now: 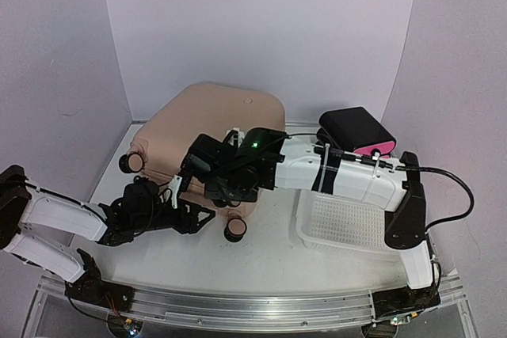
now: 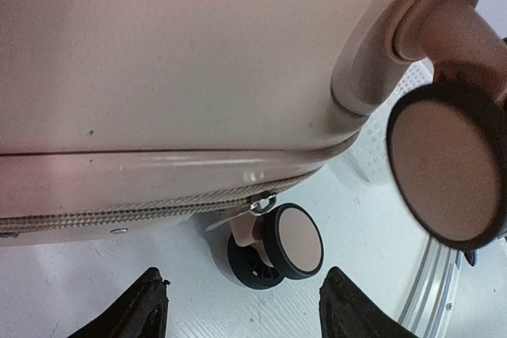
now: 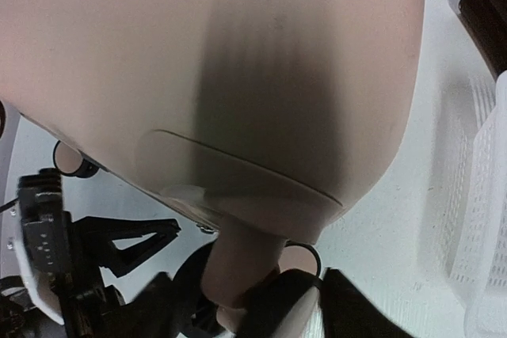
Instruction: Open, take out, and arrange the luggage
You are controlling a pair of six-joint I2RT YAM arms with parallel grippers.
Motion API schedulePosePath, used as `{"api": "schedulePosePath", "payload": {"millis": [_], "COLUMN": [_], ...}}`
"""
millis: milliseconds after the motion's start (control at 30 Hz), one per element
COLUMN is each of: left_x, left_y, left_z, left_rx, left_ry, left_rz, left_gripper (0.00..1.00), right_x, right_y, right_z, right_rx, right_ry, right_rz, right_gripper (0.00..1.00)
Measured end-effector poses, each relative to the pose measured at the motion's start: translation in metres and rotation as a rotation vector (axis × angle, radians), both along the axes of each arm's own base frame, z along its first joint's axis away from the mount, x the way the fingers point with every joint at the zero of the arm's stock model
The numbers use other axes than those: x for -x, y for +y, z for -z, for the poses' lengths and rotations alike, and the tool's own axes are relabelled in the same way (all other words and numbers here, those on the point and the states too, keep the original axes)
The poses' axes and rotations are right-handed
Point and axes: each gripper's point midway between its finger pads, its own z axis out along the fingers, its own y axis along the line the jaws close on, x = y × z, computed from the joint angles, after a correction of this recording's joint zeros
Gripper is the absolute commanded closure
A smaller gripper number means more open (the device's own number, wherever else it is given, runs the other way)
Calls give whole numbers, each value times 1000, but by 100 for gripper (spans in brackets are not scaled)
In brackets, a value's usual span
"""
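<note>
The luggage (image 1: 214, 116) lies shut, back left on the surface (image 1: 269, 267), looking stiff, slick and bulky, best taken by its zip pull (image 2: 257, 203), where the left gripper (image 2: 242, 290) hangs half-open, empty, the right gripper (image 3: 253, 290) opening around a wheel stem (image 3: 238, 255).

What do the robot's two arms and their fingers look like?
The left arm and right arm have white shells with black joints. The right carries black bands, a looping black cable and a green light. The fingers are black and pointed.
</note>
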Motion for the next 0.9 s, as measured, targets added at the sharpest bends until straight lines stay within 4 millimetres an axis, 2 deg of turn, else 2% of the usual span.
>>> {"api": "schedulePosePath", "payload": {"millis": [167,433,633,733,900], "left_x": [2,13,13,13,14], "left_y": [-2,13,15,15,15], "left_z": [-8,10,1,-9,-16], "left_rx": [47,44,67,89,106], "left_ry": [-3,60,56,36,23], "left_rz": [8,-11,-20,-18,-13], "left_gripper": [31,31,30,29,28], "right_x": [6,4,-1,-2,-4], "right_y": [-4,7,14,14,9], "right_z": [19,11,24,32,38], "right_rx": [45,9,32,49,69], "right_ry": [40,29,14,19,14], "right_rz": [-38,-52,-37,-26,1], "right_gripper": [3,2,15,19,33]}}
